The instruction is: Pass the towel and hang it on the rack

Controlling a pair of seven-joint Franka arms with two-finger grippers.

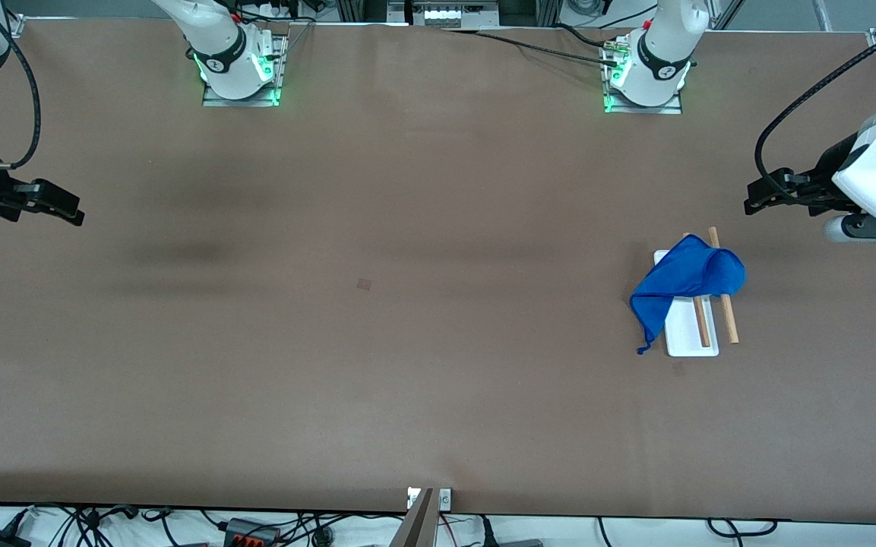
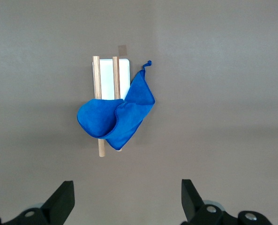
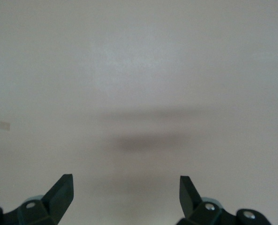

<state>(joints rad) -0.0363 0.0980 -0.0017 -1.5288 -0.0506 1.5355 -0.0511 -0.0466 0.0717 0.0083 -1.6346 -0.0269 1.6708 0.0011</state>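
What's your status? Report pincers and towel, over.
Left pincer open, up at its end of the table; right pincer open, waiting at its end. Towel draped over rack rods. Nothing in the way.

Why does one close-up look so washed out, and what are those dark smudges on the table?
Right wrist view: pale and hazy, showing only bare table with a soft shadow smudge. Left wrist view: crisper, the towel vividly blue. Front view: even light, faint dark shadow streaks, green glow at both arm bases.

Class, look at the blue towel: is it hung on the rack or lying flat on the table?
Hung: the towel drapes bunched over the rack's two wooden rods, one corner trailing down beside the white base.
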